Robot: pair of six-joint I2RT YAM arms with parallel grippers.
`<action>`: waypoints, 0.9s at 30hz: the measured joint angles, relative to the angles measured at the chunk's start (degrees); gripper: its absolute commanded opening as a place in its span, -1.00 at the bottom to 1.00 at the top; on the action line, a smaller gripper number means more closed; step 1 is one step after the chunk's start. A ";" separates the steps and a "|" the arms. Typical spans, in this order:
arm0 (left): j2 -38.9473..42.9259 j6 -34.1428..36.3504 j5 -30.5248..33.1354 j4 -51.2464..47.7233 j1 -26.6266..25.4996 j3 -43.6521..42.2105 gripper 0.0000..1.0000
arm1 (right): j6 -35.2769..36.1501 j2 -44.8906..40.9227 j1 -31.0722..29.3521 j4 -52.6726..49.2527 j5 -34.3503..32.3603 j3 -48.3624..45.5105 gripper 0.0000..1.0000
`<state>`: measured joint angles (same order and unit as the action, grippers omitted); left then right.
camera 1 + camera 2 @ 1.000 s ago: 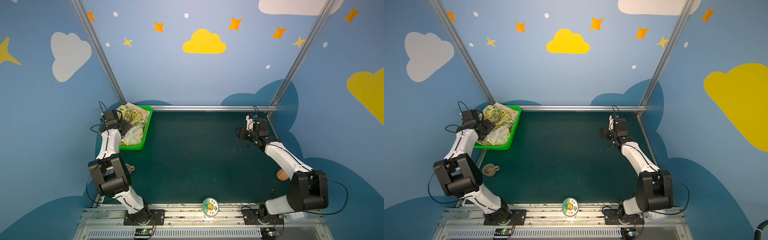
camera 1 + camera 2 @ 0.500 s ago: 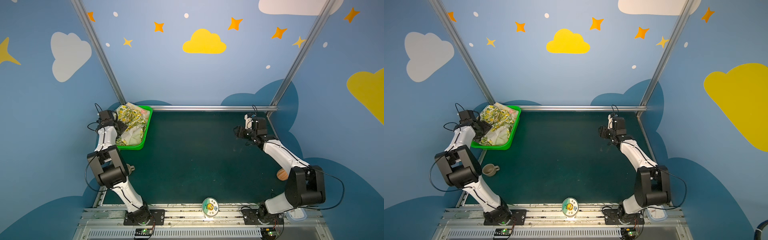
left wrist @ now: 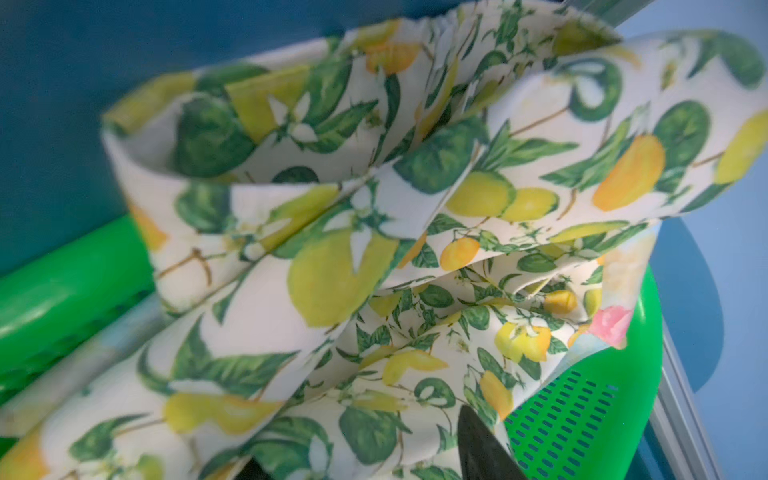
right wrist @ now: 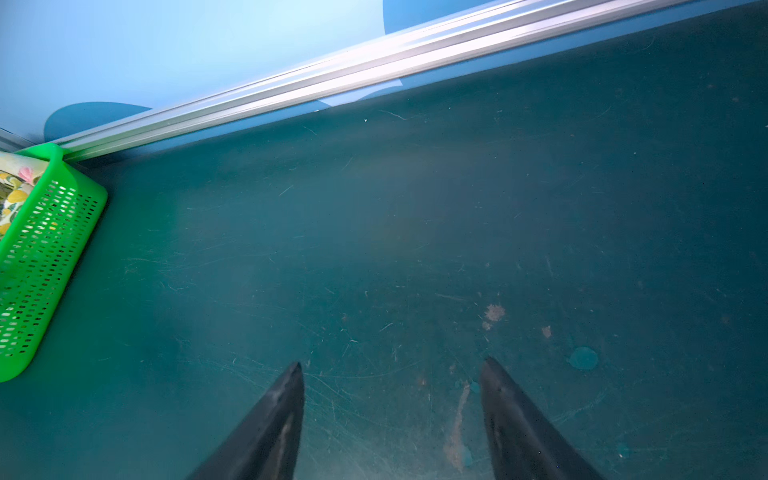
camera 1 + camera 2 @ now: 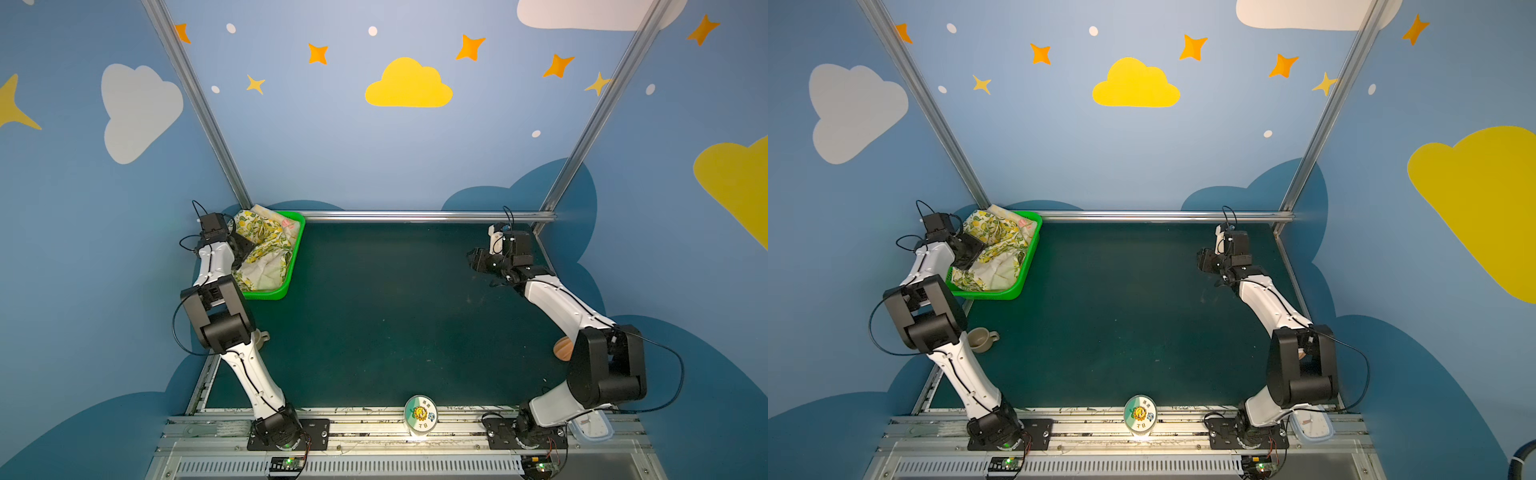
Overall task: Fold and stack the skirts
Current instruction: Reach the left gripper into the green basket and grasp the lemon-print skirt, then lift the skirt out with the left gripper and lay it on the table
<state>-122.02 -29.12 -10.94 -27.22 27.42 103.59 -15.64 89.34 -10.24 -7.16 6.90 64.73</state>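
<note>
As the dark green flat table (image 5: pixel 395 311) is carrying everything, the green plastic mesh basket (image 5: pixel 266 296) is sitting at its far left corner, holding the crumpled cream lemon-print cloth skirt (image 5: pixel 266 237); the pale yellow pink-flowered skirt (image 3: pixel 611 324) is peeking out at the basket's far corner. Left gripper (image 5: pixel 244 250) is resting among lemon folds, grasp not determinable; right gripper (image 4: pixel 391 363) is hovering released near the far right edge.

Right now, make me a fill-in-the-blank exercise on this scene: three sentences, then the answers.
1. The lemon skirt lies crumpled in the ____ basket.
2. The right gripper hovers over the mat, jaws ____.
3. In both top views, the basket sits in the mat's far ____ corner.

Missing words: green; open; left.
</note>
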 measured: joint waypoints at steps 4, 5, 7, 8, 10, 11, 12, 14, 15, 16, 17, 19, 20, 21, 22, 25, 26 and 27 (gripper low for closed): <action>-1.31 -1.29 -2.49 0.61 0.00 -0.33 -0.84 | 0.04 0.11 0.00 -0.02 -0.31 0.00 0.31; -1.31 -1.60 -3.02 0.83 0.00 -0.61 -0.92 | 0.04 0.11 0.00 0.00 -0.33 0.00 0.31; -1.07 -1.66 -3.93 1.55 0.00 -1.42 -0.92 | 0.04 0.11 0.00 0.00 -0.33 0.00 0.30; -0.81 -1.86 -4.35 1.92 0.00 -2.03 -0.92 | 0.04 0.11 0.00 -0.02 -0.31 0.00 0.30; 0.04 -2.38 -5.22 2.29 0.00 -3.48 -0.92 | 0.07 0.11 0.00 0.00 -0.28 0.00 0.30; 0.81 -2.69 -5.53 2.47 -0.11 -4.31 -0.92 | 0.04 0.11 0.00 0.00 -0.26 0.00 0.30; 1.90 -2.91 -5.79 2.58 -0.22 -5.25 -0.92 | 0.07 0.11 0.00 0.02 -0.20 0.00 0.30; 5.01 -3.34 -6.14 2.56 -0.50 -7.34 -0.92 | 0.07 0.11 0.00 0.11 0.07 0.00 0.30; 7.10 -3.56 -6.14 2.54 -0.81 -8.24 -0.92 | 0.13 0.11 0.00 0.22 0.31 0.00 0.30; 9.03 -3.72 -6.14 2.49 -1.20 -8.79 -0.92 | 0.24 0.11 0.00 0.46 0.72 0.02 0.30; 11.67 -3.87 -6.08 2.36 -1.84 -9.14 -0.92 | 0.35 0.11 0.00 0.70 1.14 0.09 0.30; 16.57 -3.96 -5.81 2.34 -3.43 -9.14 -0.92 | 0.52 0.11 0.00 1.60 2.03 0.31 0.30; 19.32 -3.98 -5.49 2.38 -4.39 -9.07 -0.92 | 0.61 0.17 0.00 2.21 2.60 0.57 0.30; 22.27 -4.02 -5.20 2.51 -5.49 -8.96 -0.92 | 0.66 0.31 0.00 2.80 3.26 0.98 0.30; 24.68 -4.02 -5.01 2.56 -6.43 -8.68 -0.92 | 0.66 0.50 0.00 3.26 3.85 1.60 0.29; 29.97 -3.96 -4.96 2.01 -8.92 -5.84 -0.92 | 0.59 1.42 -0.11 3.61 5.46 4.22 0.26; 30.88 -3.93 -4.98 1.62 -9.29 -4.44 -0.92 | 0.66 1.51 -0.11 3.61 5.95 4.85 0.25; 31.80 -3.91 -5.05 1.03 -9.62 -2.56 -0.92 | 0.63 1.49 -0.11 3.85 6.40 5.33 0.25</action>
<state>-90.21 -33.04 -15.99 -26.20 17.80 101.03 -15.00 90.83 -10.35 -3.31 13.30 70.06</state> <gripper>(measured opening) 0.049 0.628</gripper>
